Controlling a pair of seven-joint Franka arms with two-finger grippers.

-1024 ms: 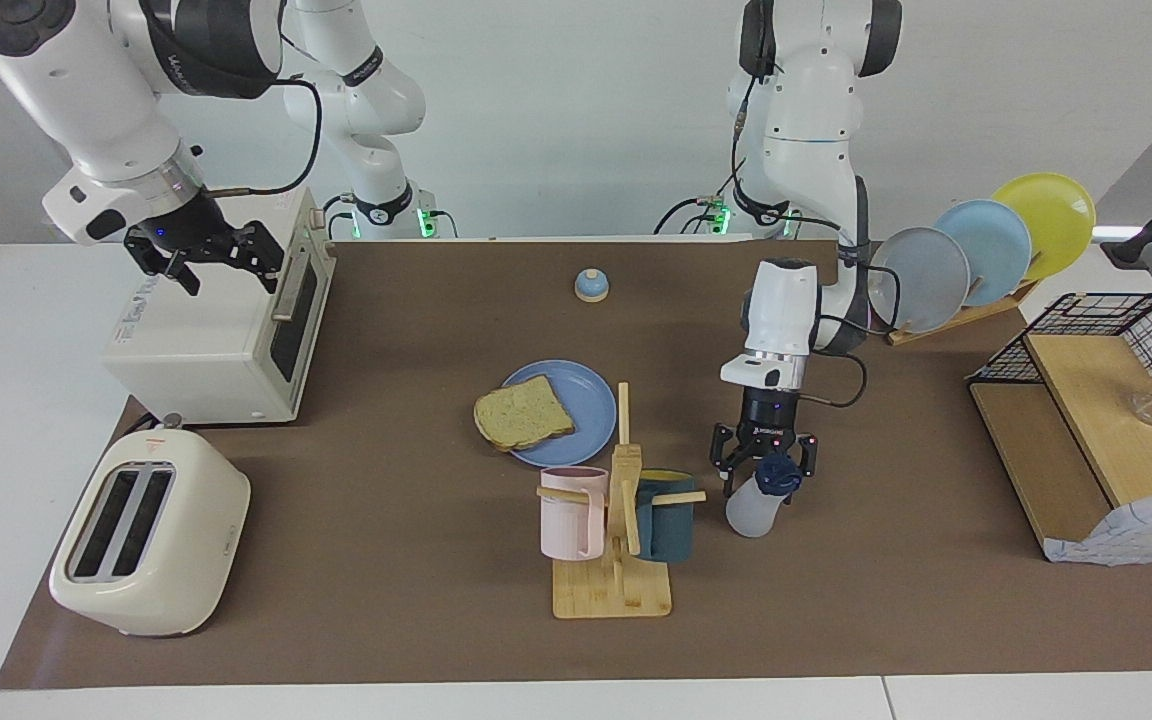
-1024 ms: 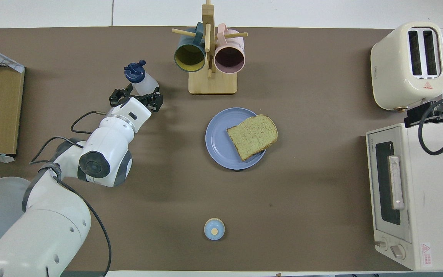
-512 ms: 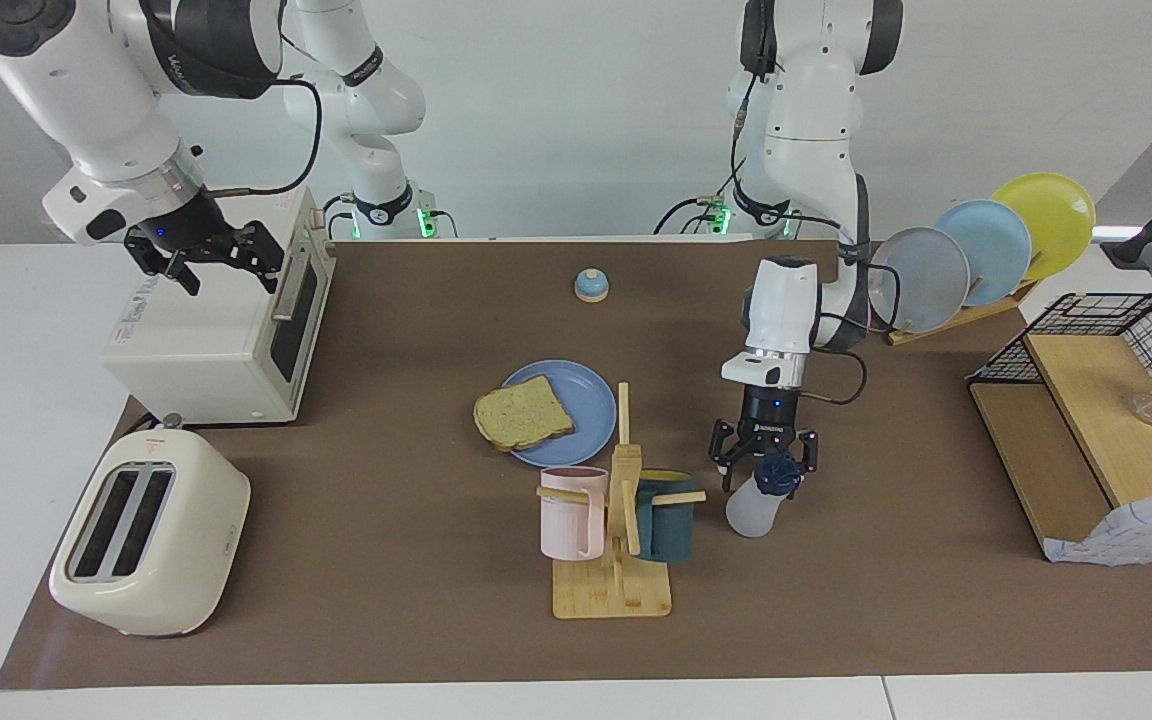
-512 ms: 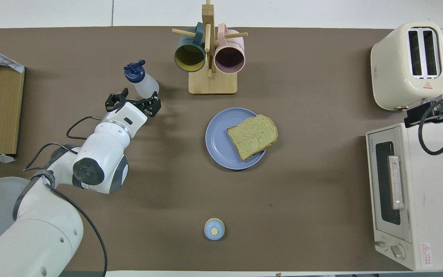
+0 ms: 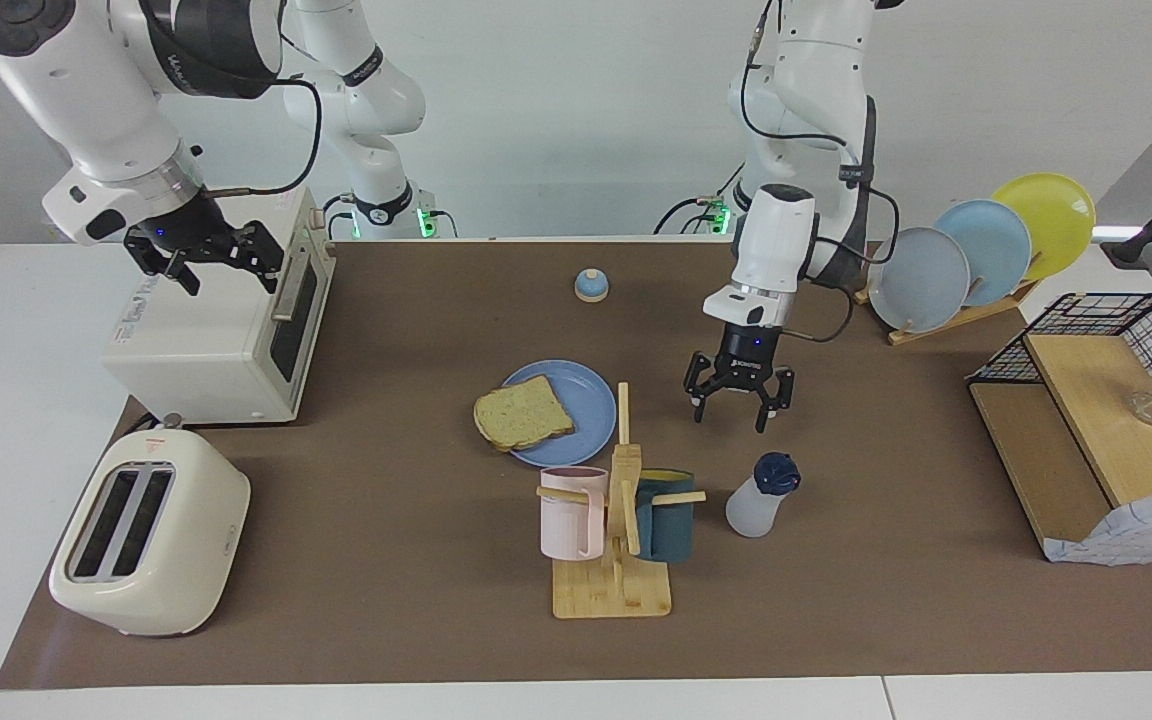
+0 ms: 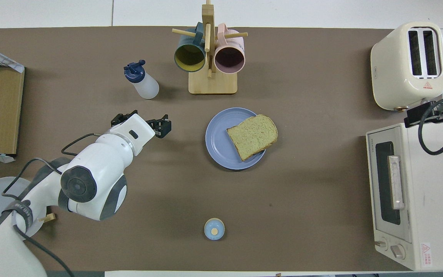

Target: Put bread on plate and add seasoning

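Note:
The bread (image 5: pixel 523 413) (image 6: pixel 253 136) lies on the medium-blue plate (image 5: pixel 586 395) (image 6: pixel 217 143) at mid-table, overhanging its rim toward the right arm's end. The seasoning bottle (image 5: pixel 761 495) (image 6: pixel 142 81), whitish with a navy cap, stands upright on the mat beside the mug rack, free of any gripper. My left gripper (image 5: pixel 731 415) (image 6: pixel 140 123) hangs open and empty over the mat between the bottle and the robots, apart from the bottle. My right gripper (image 5: pixel 226 272) waits open and empty over the toaster oven (image 5: pixel 221 325).
A wooden mug rack (image 5: pixel 616 560) (image 6: pixel 212 79) holds a pink and a dark teal mug just beside the plate. A cream toaster (image 5: pixel 146 535), a small blue bell (image 5: pixel 591 286), a rack of plates (image 5: pixel 981 250) and a wire shelf (image 5: pixel 1096 400) stand around the mat.
The left gripper opened a little wider beside the seasoning bottle, rose and drew back toward the robots. The bottle stays standing where it was. The right arm has not moved.

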